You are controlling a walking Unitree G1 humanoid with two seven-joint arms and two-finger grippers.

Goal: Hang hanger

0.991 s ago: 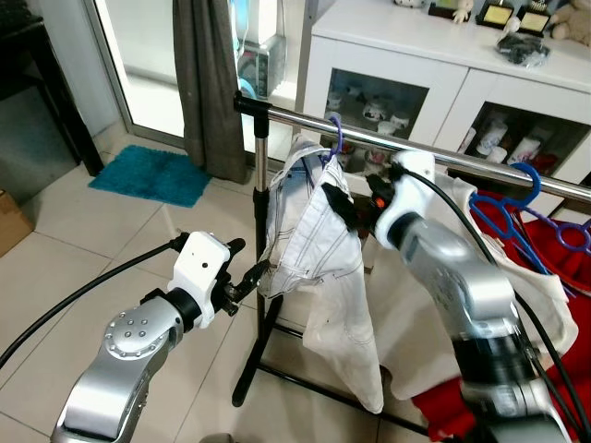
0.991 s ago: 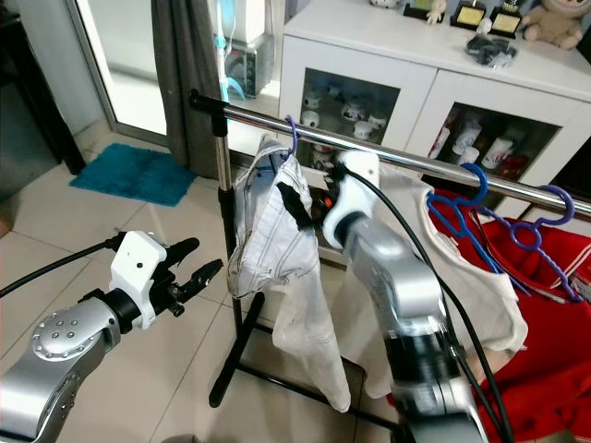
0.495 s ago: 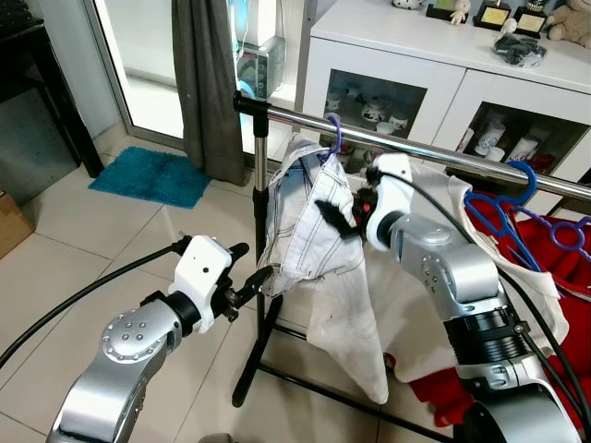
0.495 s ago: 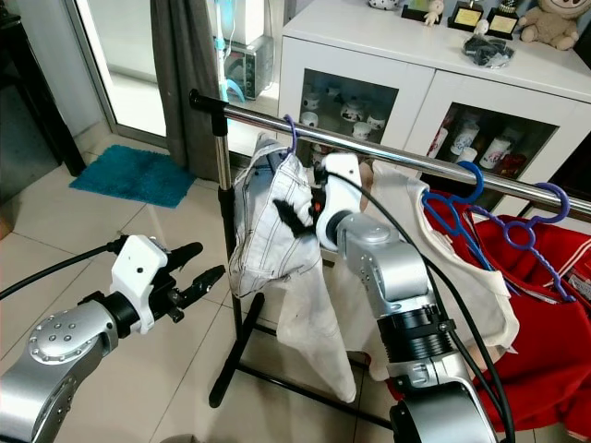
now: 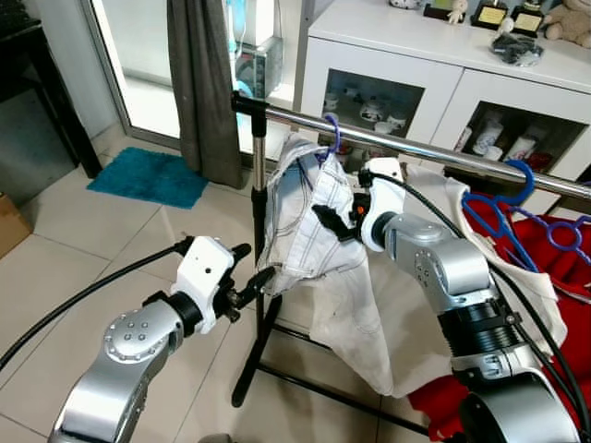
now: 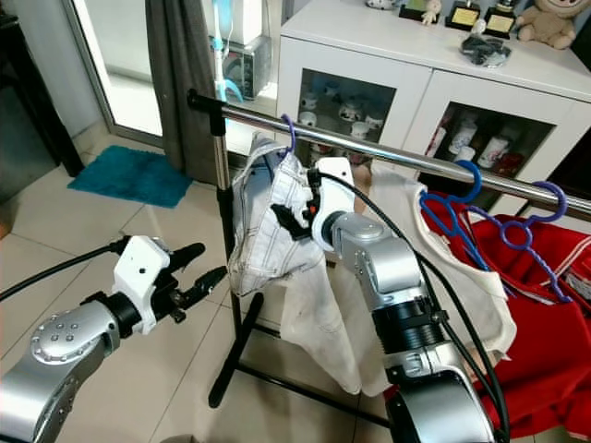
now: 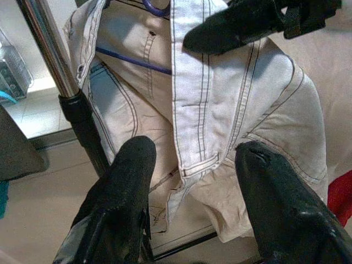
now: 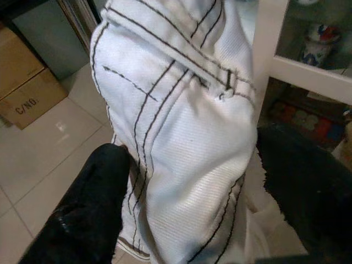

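The right gripper (image 5: 334, 221) is raised against the white jeans (image 5: 309, 231), its two black fingers (image 8: 91, 203) spread wide with a fold of the cloth bulging between them — nothing is pinched, and the cloth is only straddled. The left gripper (image 5: 251, 282) is held lower, just beside the bottom edge of the same jeans, near the rack's upright post (image 5: 259, 198); its fingers (image 7: 124, 181) are likewise parted, and the jeans are seen beyond them, not clamped.

The jeans are draped on a purple hanger (image 5: 330, 137), whose hook is caught over the chrome rail (image 5: 416, 152) close to the rail's post end. The hanger's lower bar is seen as a thin purple line across the cloth in the left wrist view. The garment hangs bunched at the top, with one leg falling loose toward the rack's black foot (image 5: 247, 388).

Further along the rail a cream garment (image 6: 462, 277) is hung, and beyond it blue hangers (image 5: 503, 198) carry red cloth (image 6: 554, 314). Behind the rack a white cabinet (image 5: 443, 65) with glass doors is set — a grey curtain (image 5: 201, 83) and a teal mat (image 5: 152, 175) are seen on the tiled floor (image 5: 83, 268) to the robot's left.
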